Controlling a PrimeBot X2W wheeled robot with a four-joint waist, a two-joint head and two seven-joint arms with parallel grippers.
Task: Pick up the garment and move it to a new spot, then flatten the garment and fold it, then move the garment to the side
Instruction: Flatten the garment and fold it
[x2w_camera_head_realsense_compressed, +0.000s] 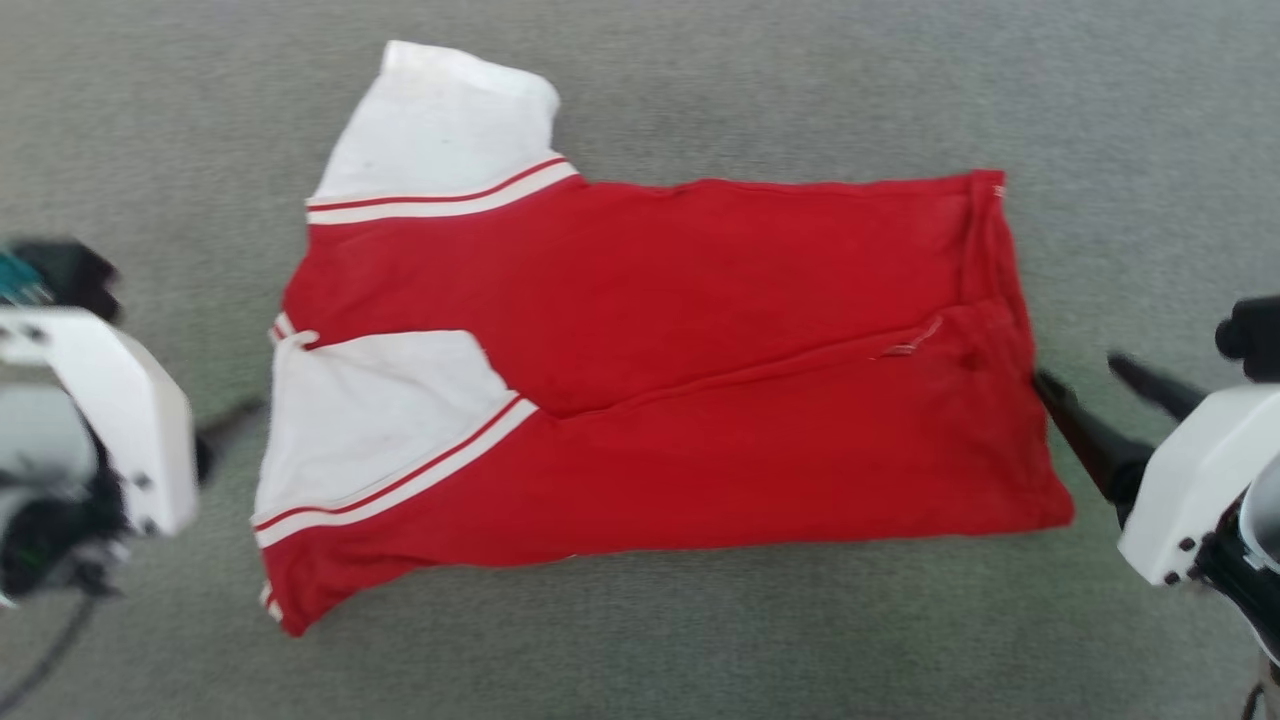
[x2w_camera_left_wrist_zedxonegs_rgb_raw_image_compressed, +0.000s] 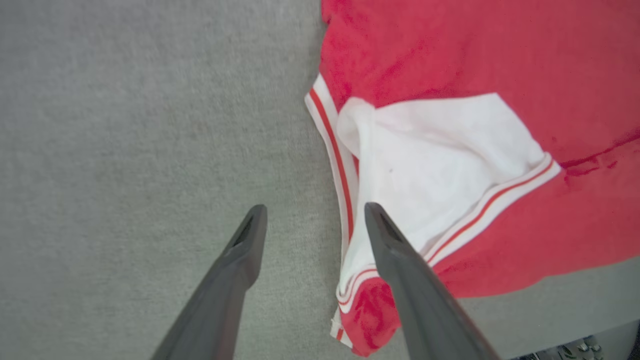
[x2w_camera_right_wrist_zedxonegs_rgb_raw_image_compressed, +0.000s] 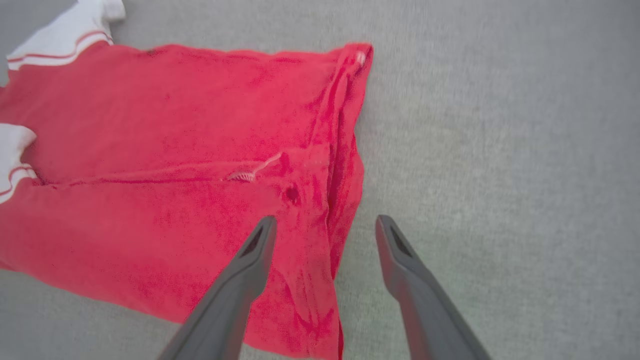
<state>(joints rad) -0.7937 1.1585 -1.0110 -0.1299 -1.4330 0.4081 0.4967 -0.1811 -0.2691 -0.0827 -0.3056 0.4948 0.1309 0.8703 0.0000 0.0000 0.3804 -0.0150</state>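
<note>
Left tool (x2w_camera_left_wrist_zedxonegs_rgb_raw_image_compressed: 315, 207) and right tool (x2w_camera_right_wrist_zedxonegs_rgb_raw_image_compressed: 325, 219) stand with fingers spread wide and nothing between them, one at each end of the garment (x2w_camera_head_realsense_compressed: 700, 380), which lies flat in the middle of the grey counter (x2w_camera_head_realsense_compressed: 700, 80). Its neck end is toward the robot's left and its hem (x2w_camera_head_realsense_compressed: 990, 300) toward the right.

The near long side is folded over the body, so the near sleeve (x2w_camera_head_realsense_compressed: 380, 420) rests white on red. The far sleeve (x2w_camera_head_realsense_compressed: 440, 120) still juts out past the far edge. In the left wrist view one finger hangs above that folded sleeve and the other above bare counter. In the right wrist view one finger is over the rumpled hem and its mate over the counter just beside it.

By its look the cloth is thin, light and limp. It should sag and drape from any single pinch, and it seems neither slippery nor fragile. The surest holds appear to be the doubled edges at the two ends, at the hem corner and the striped shoulder band (x2w_camera_left_wrist_zedxonegs_rgb_raw_image_compressed: 340, 165), nipped through every layer so the fold stays together.
</note>
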